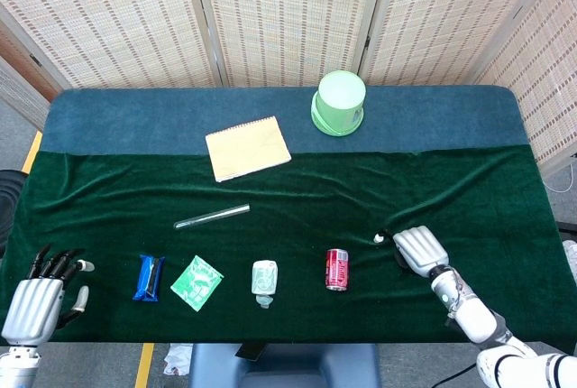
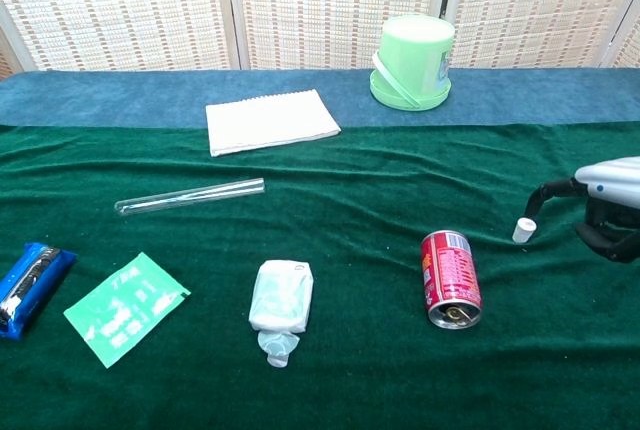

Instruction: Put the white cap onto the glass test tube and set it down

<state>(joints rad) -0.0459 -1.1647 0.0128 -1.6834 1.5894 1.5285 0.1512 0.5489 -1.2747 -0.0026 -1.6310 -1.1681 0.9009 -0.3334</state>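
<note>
The glass test tube [image 1: 212, 217] [image 2: 189, 196] lies on its side on the green cloth, left of centre, with no hand near it. The small white cap [image 1: 378, 238] [image 2: 522, 229] rests on the cloth at the right. My right hand [image 1: 416, 251] [image 2: 608, 207] sits just right of the cap, palm down, and one stretched-out fingertip [image 2: 537, 201] touches the cap; I see no pinch on it. My left hand [image 1: 38, 300] hovers at the near left corner, fingers spread, holding nothing, and appears only in the head view.
A red can [image 1: 336, 269] [image 2: 449, 278] lies left of the cap. A crumpled white packet [image 2: 280, 305], a green sachet [image 2: 124, 307] and a blue wrapper [image 2: 27, 282] line the front. A notepad [image 2: 270, 120] and a green tub [image 2: 410, 62] stand at the back.
</note>
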